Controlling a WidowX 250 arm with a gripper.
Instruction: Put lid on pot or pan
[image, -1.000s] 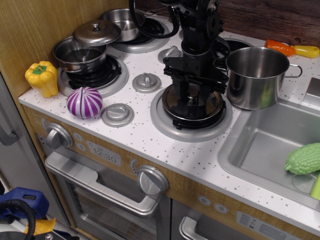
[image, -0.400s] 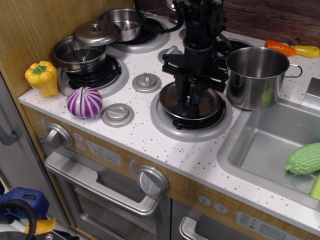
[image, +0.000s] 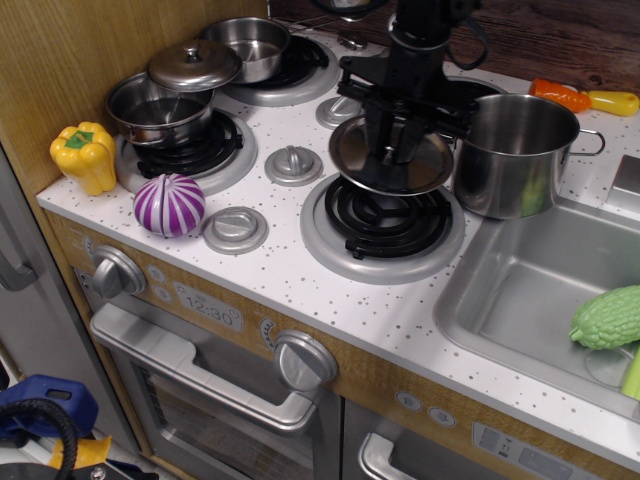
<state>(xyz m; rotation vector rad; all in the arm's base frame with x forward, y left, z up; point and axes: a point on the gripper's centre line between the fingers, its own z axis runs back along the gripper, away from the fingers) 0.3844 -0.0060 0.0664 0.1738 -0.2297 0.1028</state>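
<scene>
- Gripper (image: 393, 152): black, reaching down from above, clenched on the small central knob of the lid (image: 392, 160); the lid hangs clear of the front right burner (image: 385, 222), tilted slightly, its rim just beside the wall of the tall pot (image: 515, 152).
- Risk 1, judged: the grasp is on 1 small knob only, so the disc could swing or twist during a sideways move, and a loose hold would drop it onto the burner or into the sink (image: 520, 290).
- Risk 2, judged: the lid sits lower than the pot's rim on the near side; moving right without rising first would strike the pot wall and push the pot toward the sink edge.
- Risk 3, judged: lid and pot look about equally wide, so an off-centre or tilted release would leave the lid perched on the rim.
- Lid, appearance: round, shiny steel, shallowly domed, reflecting the dark gripper; its far portion is hidden by the fingers.
- Far left: 1 smaller pot (image: 160, 108) already carries a shiny steel lid with silver knob (image: 194, 64); it is not the target.
</scene>
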